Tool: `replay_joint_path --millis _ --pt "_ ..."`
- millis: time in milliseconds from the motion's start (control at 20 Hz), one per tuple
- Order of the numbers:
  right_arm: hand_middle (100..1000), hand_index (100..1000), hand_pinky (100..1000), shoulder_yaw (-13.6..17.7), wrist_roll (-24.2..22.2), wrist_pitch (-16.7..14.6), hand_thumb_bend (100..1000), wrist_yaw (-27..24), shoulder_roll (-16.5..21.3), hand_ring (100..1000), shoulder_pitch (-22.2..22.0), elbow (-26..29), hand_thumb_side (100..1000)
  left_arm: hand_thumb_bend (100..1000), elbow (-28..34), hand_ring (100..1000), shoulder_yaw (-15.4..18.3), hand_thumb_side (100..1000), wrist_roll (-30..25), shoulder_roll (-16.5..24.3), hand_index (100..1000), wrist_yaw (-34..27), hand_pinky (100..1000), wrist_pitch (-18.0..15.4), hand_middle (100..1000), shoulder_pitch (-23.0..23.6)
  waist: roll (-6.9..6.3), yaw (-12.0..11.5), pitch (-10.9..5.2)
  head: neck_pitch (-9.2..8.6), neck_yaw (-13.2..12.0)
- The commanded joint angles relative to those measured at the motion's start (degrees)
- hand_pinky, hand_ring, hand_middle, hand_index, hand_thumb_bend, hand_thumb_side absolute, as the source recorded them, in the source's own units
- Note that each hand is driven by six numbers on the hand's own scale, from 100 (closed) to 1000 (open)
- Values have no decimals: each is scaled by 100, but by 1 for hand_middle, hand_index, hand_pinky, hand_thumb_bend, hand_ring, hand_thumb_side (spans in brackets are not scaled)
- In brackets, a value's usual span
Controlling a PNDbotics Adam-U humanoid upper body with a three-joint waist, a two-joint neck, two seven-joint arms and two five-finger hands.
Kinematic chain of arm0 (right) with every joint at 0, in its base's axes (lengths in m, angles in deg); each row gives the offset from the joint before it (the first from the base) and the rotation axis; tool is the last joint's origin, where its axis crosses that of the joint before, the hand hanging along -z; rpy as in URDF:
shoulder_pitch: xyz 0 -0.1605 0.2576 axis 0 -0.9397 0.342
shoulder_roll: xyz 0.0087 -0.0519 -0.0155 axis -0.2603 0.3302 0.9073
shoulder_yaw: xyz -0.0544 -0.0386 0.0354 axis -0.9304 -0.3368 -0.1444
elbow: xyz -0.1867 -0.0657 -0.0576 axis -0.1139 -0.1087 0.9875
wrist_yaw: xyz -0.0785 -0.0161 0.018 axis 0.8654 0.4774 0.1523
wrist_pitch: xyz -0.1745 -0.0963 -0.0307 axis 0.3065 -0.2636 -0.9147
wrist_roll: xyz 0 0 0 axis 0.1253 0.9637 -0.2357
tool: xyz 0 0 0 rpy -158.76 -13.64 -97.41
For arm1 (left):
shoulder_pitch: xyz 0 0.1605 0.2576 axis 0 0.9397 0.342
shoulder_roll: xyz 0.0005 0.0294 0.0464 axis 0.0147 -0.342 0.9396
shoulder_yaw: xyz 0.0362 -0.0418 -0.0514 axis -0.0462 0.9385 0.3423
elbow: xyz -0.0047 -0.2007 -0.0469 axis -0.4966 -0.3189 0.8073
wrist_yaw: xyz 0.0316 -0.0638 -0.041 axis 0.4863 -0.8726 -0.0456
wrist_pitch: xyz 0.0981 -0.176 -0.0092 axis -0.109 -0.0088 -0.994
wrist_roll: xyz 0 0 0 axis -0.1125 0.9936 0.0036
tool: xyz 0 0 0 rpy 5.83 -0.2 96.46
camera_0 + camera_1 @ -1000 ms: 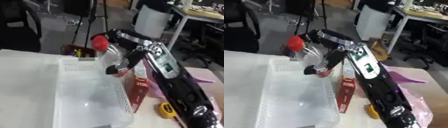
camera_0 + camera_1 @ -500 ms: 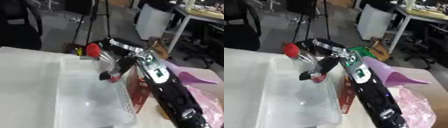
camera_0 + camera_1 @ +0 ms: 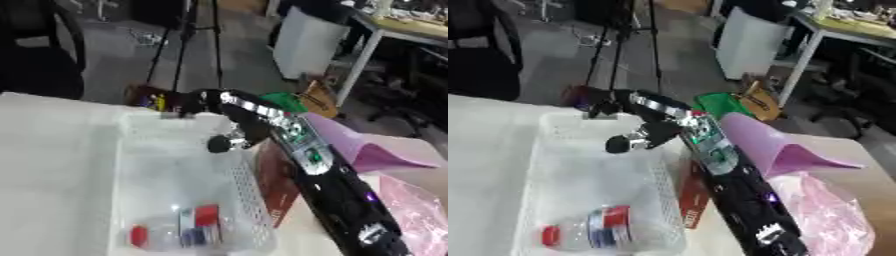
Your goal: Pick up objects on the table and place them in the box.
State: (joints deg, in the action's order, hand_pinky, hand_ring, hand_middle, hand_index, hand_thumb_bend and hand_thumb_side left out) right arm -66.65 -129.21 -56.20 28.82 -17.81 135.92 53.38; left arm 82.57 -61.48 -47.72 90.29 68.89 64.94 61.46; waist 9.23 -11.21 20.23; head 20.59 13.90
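Inside box [image 3: 553, 135] | bottle [image 3: 601, 232] now dropped, lying | right hand [image 3: 636, 137] empty, fingers relaxed

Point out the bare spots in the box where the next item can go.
The box is bare across its middle and far end, under the right hand. Its near end is taken by the bottle lying on its side. Outside the right wall it is crowded: a red carton stands against it.

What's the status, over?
Right hand over the box, holding nothing. Left hand not in view. Bottle lying in the box. Red carton beside it, outside; nothing in the way.
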Motion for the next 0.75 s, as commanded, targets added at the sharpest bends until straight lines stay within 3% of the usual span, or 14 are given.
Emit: replay_joint_path --millis 50,250,400,450,500,650,750 --pt "844 977 945 -1 -1127 -1228 797 -21 84 1000 39 6 779 100 101 875 40 1000 32 85 793 20 877 -27 829 -57 -84 28 -85 -52 -30" --pt "829 957 939 59 -1127 -1163 769 -111 110 1000 4 68 779 100 101 873 37 1000 -7 88 788 17 876 -21 824 -52 -106 62 -75 -51 -51" --pt "825 952 936 256 -1110 -995 720 -427 182 1000 -89 333 840 100 101 872 58 1000 -11 97 787 19 875 0 823 -31 -146 126 -79 -41 -89" --pt "832 950 934 317 -1100 -912 872 -550 204 1000 -125 452 990 100 101 872 62 1000 -2 96 787 16 875 1 823 -29 -154 142 -78 -40 -96" --pt "815 936 929 406 -993 -843 679 -709 239 1000 -186 629 900 100 101 871 65 1000 5 95 787 12 874 -4 822 -24 -175 175 -82 -33 -110" --pt "807 919 921 546 -441 -680 657 -1083 409 1000 -432 1353 959 100 101 870 86 1000 19 97 787 35 873 11 821 -7 -231 261 -93 -36 -148" --pt "795 889 902 685 211 -821 639 -1134 581 1000 -663 1943 1000 100 101 869 111 1000 58 86 788 50 872 32 821 9 -289 354 -105 -39 -217"
